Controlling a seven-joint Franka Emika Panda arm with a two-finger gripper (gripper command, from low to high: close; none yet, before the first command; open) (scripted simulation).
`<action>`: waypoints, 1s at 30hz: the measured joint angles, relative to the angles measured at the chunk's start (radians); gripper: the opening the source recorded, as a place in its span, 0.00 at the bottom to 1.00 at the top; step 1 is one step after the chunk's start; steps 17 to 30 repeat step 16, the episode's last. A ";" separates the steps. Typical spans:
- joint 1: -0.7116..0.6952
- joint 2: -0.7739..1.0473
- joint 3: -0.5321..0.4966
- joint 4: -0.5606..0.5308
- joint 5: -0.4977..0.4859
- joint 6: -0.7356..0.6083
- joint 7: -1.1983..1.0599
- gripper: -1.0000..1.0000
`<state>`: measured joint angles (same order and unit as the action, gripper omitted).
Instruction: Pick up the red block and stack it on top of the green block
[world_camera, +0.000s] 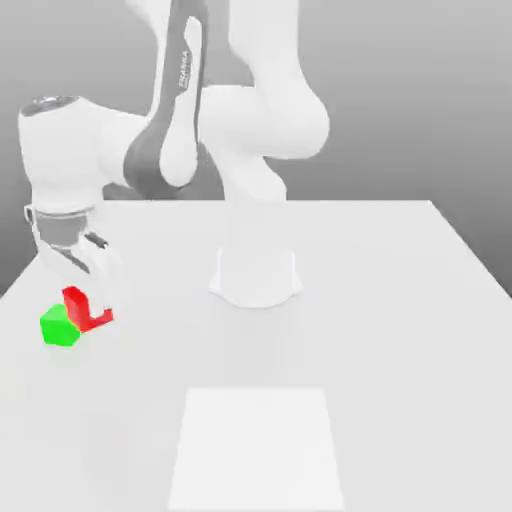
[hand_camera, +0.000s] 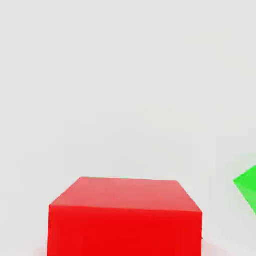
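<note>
On the white table (world_camera: 400, 300), matte red block (world_camera: 98, 318) beside green block (world_camera: 58, 327), fingers' (world_camera: 104, 290) state unclear

Red block (hand_camera: 125, 217): plain matt faces, smooth, no texture or sheen, looks like solid plastic. Green block (hand_camera: 247, 186), just beside the hand w/ the red one: same flat matt finish, smooth. Arm (world_camera: 270, 120): smooth white shell, plastic-looking, soft satin sheen, w/ darker grey matt joint sections. Table (world_camera: 400, 330): pale grey-white, smooth, matt. White square (world_camera: 258, 448) on it, well away from the hand: flat, matt, slightly brighter.
</note>
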<state>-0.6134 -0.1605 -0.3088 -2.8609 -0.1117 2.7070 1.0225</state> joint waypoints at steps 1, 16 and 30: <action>-0.030 -0.002 -0.011 0.005 -0.004 -0.007 0.042 0.00; -0.174 0.239 -0.013 0.041 0.215 0.187 0.085 1.00; -0.174 0.239 -0.013 0.041 0.215 0.187 0.085 1.00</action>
